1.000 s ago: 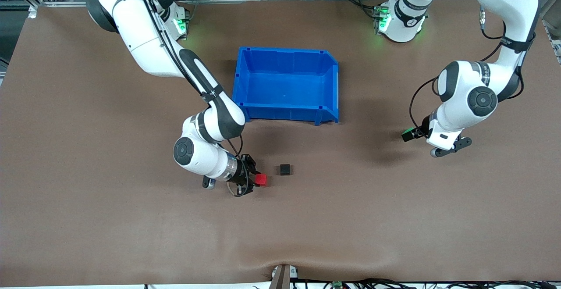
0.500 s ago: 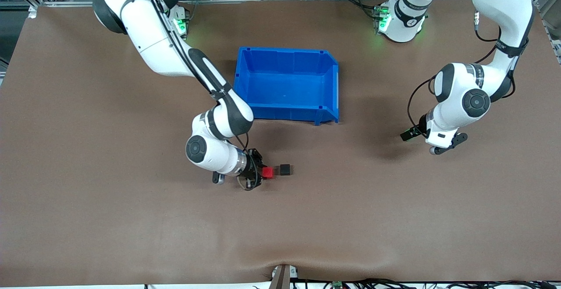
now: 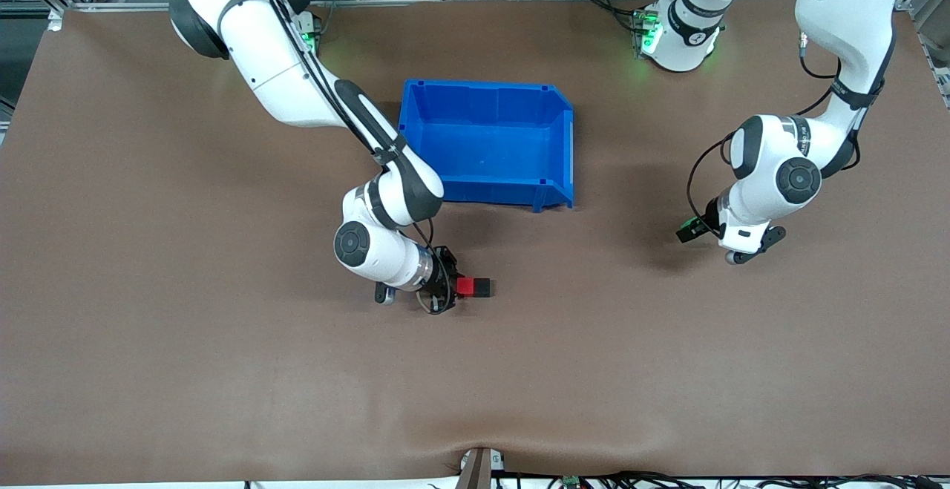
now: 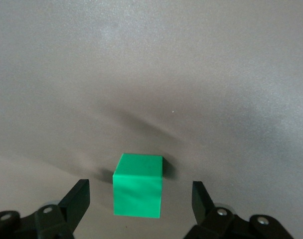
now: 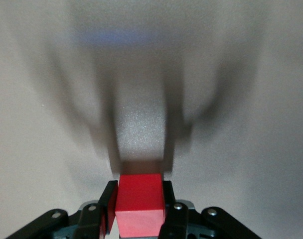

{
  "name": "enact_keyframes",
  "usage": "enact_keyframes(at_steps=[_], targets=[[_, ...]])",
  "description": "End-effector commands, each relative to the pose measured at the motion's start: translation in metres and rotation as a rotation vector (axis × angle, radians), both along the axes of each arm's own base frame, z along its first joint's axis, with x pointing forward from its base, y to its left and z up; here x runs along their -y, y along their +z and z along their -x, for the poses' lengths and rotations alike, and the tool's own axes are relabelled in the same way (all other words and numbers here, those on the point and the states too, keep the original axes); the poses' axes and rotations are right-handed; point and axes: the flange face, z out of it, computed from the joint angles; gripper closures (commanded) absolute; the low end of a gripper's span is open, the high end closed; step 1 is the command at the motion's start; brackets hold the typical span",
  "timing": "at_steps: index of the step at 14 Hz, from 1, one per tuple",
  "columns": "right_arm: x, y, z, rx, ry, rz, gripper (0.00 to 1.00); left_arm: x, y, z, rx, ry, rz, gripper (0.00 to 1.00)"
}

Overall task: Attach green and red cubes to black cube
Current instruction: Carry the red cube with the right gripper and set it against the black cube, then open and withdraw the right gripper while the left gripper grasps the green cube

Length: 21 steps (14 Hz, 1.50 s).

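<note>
**Two cubes joined near the bin, a third at the left arm's end**

The bin (image 3: pixel 486 87) stands mid-table (image 3: pixel 223 370), closer to the robots' bases. Nearer the front camera than the bin, the red cube (image 3: pixel 465 286) and the black cube (image 3: pixel 483 288) lie side by side and touching, the red one toward the right arm's end. The right gripper (image 3: pixel 459 286) has a finger against each side of the red cube.

Toward the left arm's end, well apart from the bin, the green cube (image 4: pixel 138 191) sits on the table between the spread fingers of the left gripper (image 4: pixel 139 190), touching neither.
</note>
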Motion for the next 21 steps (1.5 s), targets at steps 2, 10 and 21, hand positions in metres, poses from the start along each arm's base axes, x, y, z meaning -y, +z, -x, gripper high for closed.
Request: enact_keyframes(at_steps=[2,10,21], targets=[[0.023,0.014,-0.021,0.063,0.013,0.028,0.0,0.001,-0.004,-0.003,0.004,0.041,0.003,0.21],[0.238,0.145,-0.064,-0.118,0.343,0.063,0.0,0.012,0.006,-0.006,0.018,0.128,-0.011,1.0],[0.444,0.423,0.037,0.128,1.346,0.273,0.0,0.068,0.045,-0.053,0.091,0.378,-0.007,1.0]])
